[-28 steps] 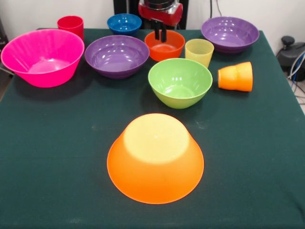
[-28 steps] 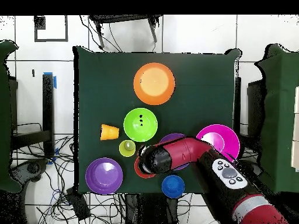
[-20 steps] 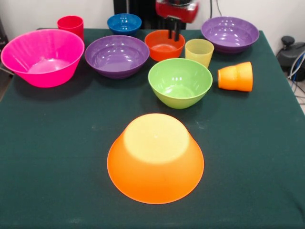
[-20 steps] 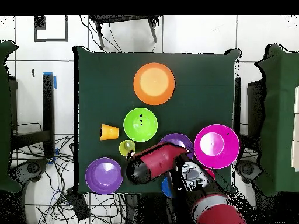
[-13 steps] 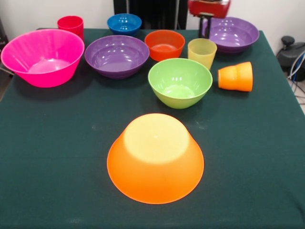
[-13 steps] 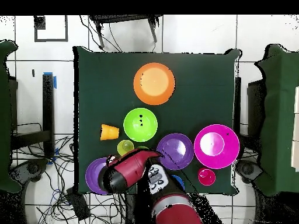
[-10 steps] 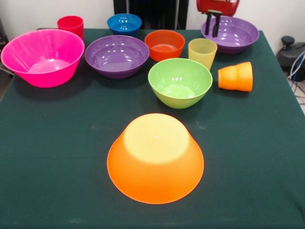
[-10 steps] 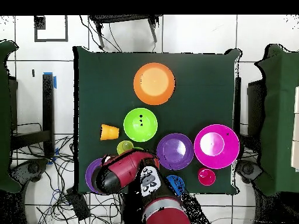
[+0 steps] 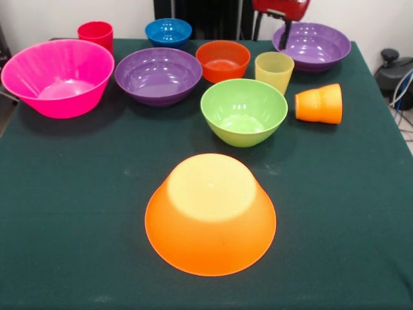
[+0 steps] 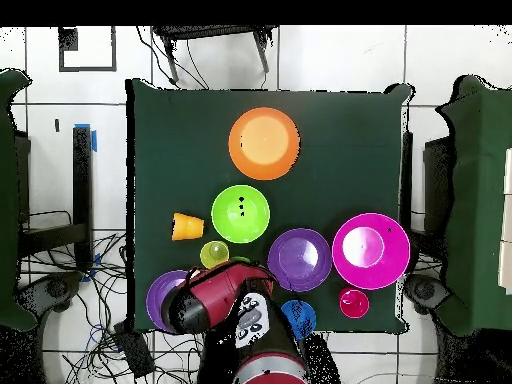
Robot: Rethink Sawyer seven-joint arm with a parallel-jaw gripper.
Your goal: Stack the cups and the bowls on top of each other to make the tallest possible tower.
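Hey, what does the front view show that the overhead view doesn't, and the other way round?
Front view only: the whole small orange-red bowl and the whole far purple bowl, with the claw hanging at that bowl's rim. From above, the arm covers most of both.

Overhead view only: the red arm stretched across that corner of the table, and the tiled floor around it.

Both: the upside-down big orange bowl, green bowl, pink bowl, and the orange cup lying on its side.
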